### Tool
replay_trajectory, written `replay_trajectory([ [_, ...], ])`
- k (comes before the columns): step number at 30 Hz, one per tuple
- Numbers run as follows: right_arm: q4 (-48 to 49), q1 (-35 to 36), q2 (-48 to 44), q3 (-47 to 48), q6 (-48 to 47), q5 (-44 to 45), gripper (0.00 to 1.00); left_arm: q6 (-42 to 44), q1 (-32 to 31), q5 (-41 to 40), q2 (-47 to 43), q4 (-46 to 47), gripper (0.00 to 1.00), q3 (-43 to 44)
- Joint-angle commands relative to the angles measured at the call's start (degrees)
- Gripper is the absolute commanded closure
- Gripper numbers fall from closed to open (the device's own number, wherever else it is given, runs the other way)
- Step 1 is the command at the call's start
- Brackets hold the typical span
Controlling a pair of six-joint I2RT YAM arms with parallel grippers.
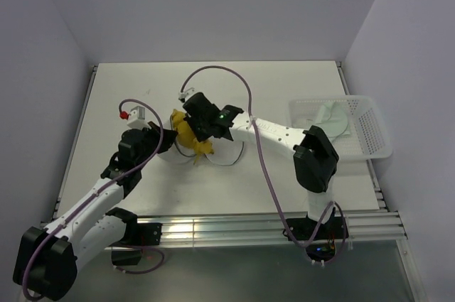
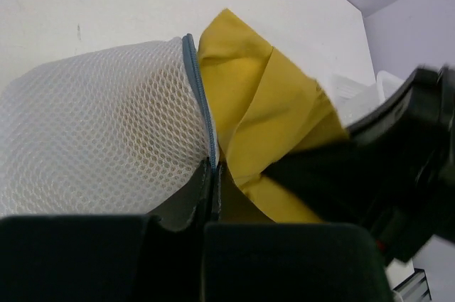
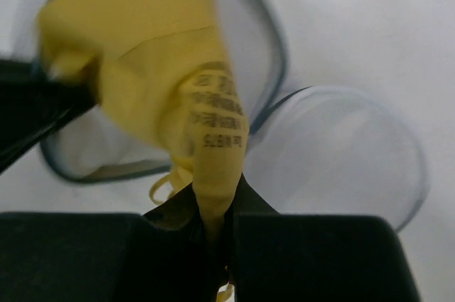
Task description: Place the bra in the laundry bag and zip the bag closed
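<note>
So the left end effector [image 2: 211, 199] is pinched shut on the zipper rim [image 2: 195, 82] of the laundry bag [image 2: 92, 138], mid-tabletop [image 1: 284, 89], probably to pin it down with the mouth gaping. The right end effector [image 3: 213, 227] is clamped on the yellow bra [image 3: 142, 53], dangling it over the open half (care label [image 3: 213, 110] showing), not fully inside yet.

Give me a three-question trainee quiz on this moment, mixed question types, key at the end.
1. True or false: the right jaws are shut on the yellow bra.
2. The left jaws pinch: A the laundry bag at its zipper rim; B the bra's label; C nothing.
3. Fill in: the bag's two halves lie ___ (open/zipped).
Key: 1 true; 2 A; 3 open.
</note>
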Motion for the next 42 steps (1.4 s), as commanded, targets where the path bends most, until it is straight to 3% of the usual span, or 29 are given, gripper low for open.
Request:
replay_trajectory([
  [1, 9.9, 1.2, -7.6, -7.8, 1.5, -10.9, 1.0, 0.2, 0.0, 2.8, -0.4, 7.0, 0.99, -0.3],
  [7, 21.1, 1.3, -11.3, -14.6, -0.1, -22.3, 1.0, -1.0, 0.0, 5.1, -0.4, 9.1, 0.99, -1.7],
  [12, 20.5, 0.1, -5.5, -8.4, -3.9, -27.7, 1.0, -1.2, 0.0, 10.3, -1.7, 13.0, 1.0, -4.1],
  [17, 30.7, -3.6, -3.5, -13.7, 1.7, -37.3, 1.0, -0.7, 0.0, 15.1, -5.1, 15.9, 1.0, -6.9],
  [21, 44.7, -4.7, -4.9, -22.2, 13.7, -31.9, 0.99, -2.3, 0.0, 17.6, -6.3, 18.1, 1.0, -10.3],
  [28, 56.2, -6.1, -7.3, -30.1, 33.6, -12.6, 1.0, -5.9, 0.0, 20.4, -10.1, 17.5, 1.0, -12.8],
  [35, 59.0, -3.6, -2.7, -27.6, 49.9, -0.8, 1.0, -7.7, 0.0, 21.4, -10.0, 17.7, 1.0, -14.1],
  [42, 56.1, 0.3, 2.5, -26.7, 54.8, 4.7, 1.0, -10.0, 0.0, 22.2, -7.5, 21.4, 1.0, -14.2],
])
